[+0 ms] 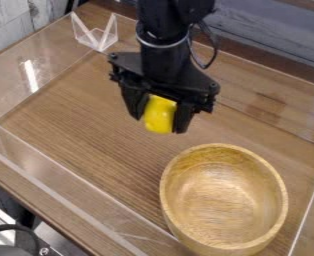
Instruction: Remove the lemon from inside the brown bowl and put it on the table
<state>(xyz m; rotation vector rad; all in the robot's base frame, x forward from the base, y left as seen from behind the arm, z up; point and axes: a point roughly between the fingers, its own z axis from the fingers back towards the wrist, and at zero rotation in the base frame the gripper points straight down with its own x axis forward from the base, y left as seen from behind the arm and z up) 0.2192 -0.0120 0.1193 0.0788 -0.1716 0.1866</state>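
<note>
The lemon (157, 115) hangs above the table (80, 110), behind-left of the bowl (227, 200).

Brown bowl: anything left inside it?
Nothing: the brown bowl shows only bare wood grain inside. The lemon is clamped in the gripper over the table.

We see the lemon (157, 114), small, smooth and bright yellow, held up off the table (80, 130) with dark fingers pressed against its two sides, only its front and lower part showing. It hangs to the upper left of the brown bowl (224, 207), well apart from it. The bowl, light tan wood with ringed grain and a thick rim, sits upright and empty at the table's lower right.
</note>
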